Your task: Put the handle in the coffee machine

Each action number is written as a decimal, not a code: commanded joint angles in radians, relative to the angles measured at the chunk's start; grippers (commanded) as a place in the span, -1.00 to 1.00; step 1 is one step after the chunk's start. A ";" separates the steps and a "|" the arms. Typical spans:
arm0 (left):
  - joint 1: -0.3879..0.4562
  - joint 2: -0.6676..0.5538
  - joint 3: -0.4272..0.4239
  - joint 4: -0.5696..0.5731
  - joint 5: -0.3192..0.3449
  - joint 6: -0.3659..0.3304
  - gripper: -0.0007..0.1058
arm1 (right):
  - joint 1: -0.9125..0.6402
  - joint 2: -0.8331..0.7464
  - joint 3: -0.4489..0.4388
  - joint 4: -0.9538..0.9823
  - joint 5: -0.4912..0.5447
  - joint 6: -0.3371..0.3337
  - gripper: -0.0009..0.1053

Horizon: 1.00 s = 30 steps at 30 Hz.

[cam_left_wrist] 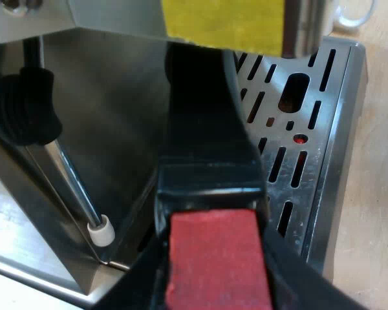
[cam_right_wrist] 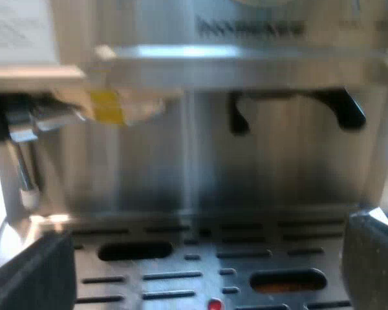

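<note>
You see the dark handle (cam_left_wrist: 207,129) of the holder with its red end (cam_left_wrist: 213,258) between your left jaws, and they are clenched on it at this red end. The handle reaches up under the front of the espresso machine (cam_left_wrist: 110,116), below a yellow label (cam_left_wrist: 223,22); whether the metal part is locked in, you cannot tell. Under the handle lies the slotted drip tray (cam_left_wrist: 310,148). Near the handle hangs the steam wand (cam_left_wrist: 71,187) with a white tip. The machine stands on the wooden bench (cam_left_wrist: 375,194). Your right jaws are released, spread wide apart, low before the machine's front and over the drip tray.
</note>
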State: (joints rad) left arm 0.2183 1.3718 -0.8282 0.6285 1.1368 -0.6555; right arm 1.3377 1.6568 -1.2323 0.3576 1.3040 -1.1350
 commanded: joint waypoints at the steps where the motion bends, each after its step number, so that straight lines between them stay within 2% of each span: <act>1: 0.018 -0.019 -0.015 -0.003 0.118 0.033 -0.97 | -0.025 0.004 0.053 -0.063 -0.033 0.008 0.55; 4: 0.018 -0.019 -0.015 -0.003 0.118 0.033 -0.97 | -0.054 0.004 0.100 -0.138 -0.099 0.002 0.33; 5: 0.018 -0.019 -0.015 -0.003 0.118 0.033 -0.97 | -0.082 0.004 0.128 -0.182 -0.148 0.002 0.11; 7: 0.018 -0.019 -0.015 -0.003 0.118 0.033 -0.97 | -0.108 0.004 0.152 -0.237 -0.179 -0.005 -0.02; 9: 0.018 -0.019 -0.015 -0.003 0.118 0.033 -0.97 | -0.141 0.004 0.167 -0.287 -0.217 -0.031 -0.04; 12: 0.018 -0.019 -0.015 -0.003 0.118 0.033 -0.97 | -0.185 0.015 0.176 -0.358 -0.329 -0.139 -0.04; 13: 0.018 -0.019 -0.015 -0.003 0.118 0.033 -0.97 | -0.196 0.027 0.176 -0.390 -0.364 -0.192 -0.04; 15: 0.018 -0.019 -0.015 -0.003 0.118 0.033 -0.97 | -0.198 0.029 0.176 -0.399 -0.370 -0.204 -0.04; 16: 0.018 -0.019 -0.015 -0.003 0.118 0.033 -0.97 | -0.202 0.037 0.176 -0.436 -0.382 -0.238 -0.04; 17: 0.018 -0.019 -0.015 -0.003 0.118 0.033 -0.97 | -0.209 0.079 0.176 -0.566 -0.385 -0.341 -0.04; 21: 0.018 -0.019 -0.015 -0.003 0.118 0.033 -0.97 | -0.209 0.155 0.176 -0.827 -0.380 -0.502 -0.04; 23: 0.018 -0.019 -0.015 -0.003 0.118 0.033 -0.97 | -0.209 0.192 0.176 -0.944 -0.374 -0.635 -0.04; 26: 0.018 -0.019 -0.015 -0.003 0.118 0.033 -0.97 | -0.209 0.226 0.176 -1.047 -0.374 -0.710 -0.04; 30: 0.018 -0.019 -0.015 -0.003 0.118 0.033 -0.97 | -0.218 0.254 0.176 -1.124 -0.380 -0.727 -0.04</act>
State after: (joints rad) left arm 0.2198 1.3718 -0.8282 0.6285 1.1368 -0.6555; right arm 1.1257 1.9093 -1.0540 -0.7236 0.9247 -1.8432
